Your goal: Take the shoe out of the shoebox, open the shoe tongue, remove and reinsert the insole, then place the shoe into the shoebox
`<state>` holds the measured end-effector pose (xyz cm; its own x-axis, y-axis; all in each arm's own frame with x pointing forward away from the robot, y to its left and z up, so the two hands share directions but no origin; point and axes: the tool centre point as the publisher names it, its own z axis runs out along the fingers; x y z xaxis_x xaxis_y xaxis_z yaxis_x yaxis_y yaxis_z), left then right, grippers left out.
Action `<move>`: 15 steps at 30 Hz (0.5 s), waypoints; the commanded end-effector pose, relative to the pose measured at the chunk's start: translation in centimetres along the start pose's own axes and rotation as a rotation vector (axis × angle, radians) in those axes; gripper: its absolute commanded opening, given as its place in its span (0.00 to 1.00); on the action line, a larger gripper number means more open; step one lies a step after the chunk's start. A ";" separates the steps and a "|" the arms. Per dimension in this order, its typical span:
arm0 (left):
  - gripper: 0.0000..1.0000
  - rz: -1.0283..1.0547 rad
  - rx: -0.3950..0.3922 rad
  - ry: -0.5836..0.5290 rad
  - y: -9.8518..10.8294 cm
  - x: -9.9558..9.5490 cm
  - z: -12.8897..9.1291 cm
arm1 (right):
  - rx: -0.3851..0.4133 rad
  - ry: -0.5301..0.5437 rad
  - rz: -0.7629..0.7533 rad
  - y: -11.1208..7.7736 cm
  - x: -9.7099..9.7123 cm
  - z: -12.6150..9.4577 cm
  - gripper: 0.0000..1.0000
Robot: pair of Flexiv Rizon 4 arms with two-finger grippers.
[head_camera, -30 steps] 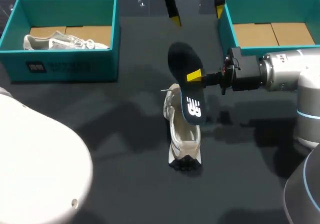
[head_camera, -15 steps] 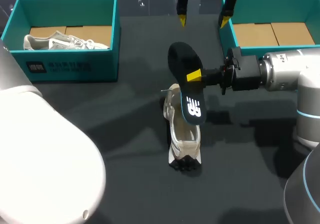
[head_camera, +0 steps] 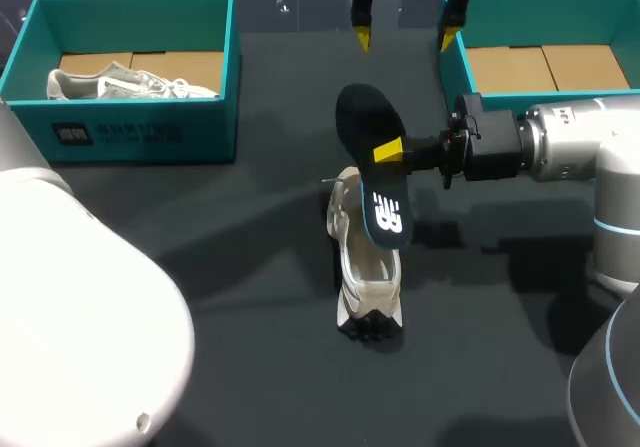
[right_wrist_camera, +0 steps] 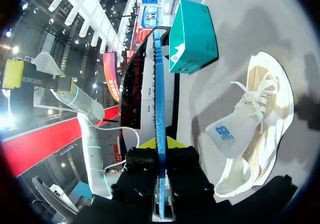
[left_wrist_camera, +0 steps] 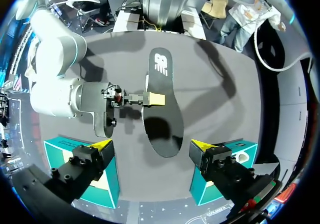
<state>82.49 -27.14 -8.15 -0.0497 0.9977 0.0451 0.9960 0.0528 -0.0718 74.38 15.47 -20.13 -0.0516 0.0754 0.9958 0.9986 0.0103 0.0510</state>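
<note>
Since a second ago my left gripper (head_camera: 404, 37), fingers spread and empty, has slid slightly sideways, well beyond the shoe (head_camera: 362, 277). My right gripper (head_camera: 388, 152) pinches the insole (head_camera: 365, 117) just above the shoe, which lies on the desk (head_camera: 250, 267). Shoe out, insole out; I judge reinserting and returning it to the shoebox (head_camera: 452, 67) remain.

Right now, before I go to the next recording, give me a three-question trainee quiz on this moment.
1. True or false: the right gripper is shut on the insole.
2. The shoe below the insole lies: A) on the table; B) inside a shoebox; C) on top of the insole.
3. Fill in: the left gripper hovers with its fingers ____.
Key: 1 true; 2 A; 3 open.
</note>
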 end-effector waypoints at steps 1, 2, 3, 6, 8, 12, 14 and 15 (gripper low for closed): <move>1.00 0.005 -0.039 -0.355 -1.0 2.5 1.1 | -0.002 -0.002 0.000 -0.1 0.0 0.1 0.00; 1.00 0.008 -0.041 -0.374 -1.2 2.7 1.2 | -0.002 -0.002 0.000 -0.1 0.0 0.1 0.00; 1.00 0.012 -0.050 -0.402 -1.3 3.0 1.3 | -0.002 -0.002 0.000 -0.1 0.0 0.1 0.00; 1.00 -0.010 -0.060 -0.480 -1.7 3.8 1.6 | -0.002 -0.002 0.000 -0.1 0.0 0.1 0.00; 1.00 -0.037 -0.059 -0.515 -1.8 4.2 1.7 | -0.002 -0.002 0.000 -0.1 0.0 0.1 0.00; 1.00 -0.050 -0.055 -0.628 -1.9 5.2 1.9 | -0.002 -0.002 0.000 -0.1 0.0 0.1 0.00; 1.00 -0.046 -0.050 -0.698 -1.9 5.5 1.9 | -0.002 -0.002 0.000 -0.1 0.0 0.1 0.00; 1.00 -0.045 -0.050 -0.714 -1.9 5.6 1.9 | -0.002 -0.002 0.000 -0.1 0.0 0.1 0.00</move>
<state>80.31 -22.80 -9.45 -0.1188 0.9836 -0.1354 0.9926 0.1143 -0.0409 74.40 15.50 -20.15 -0.0517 0.0748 0.9959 0.9986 0.0101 0.0511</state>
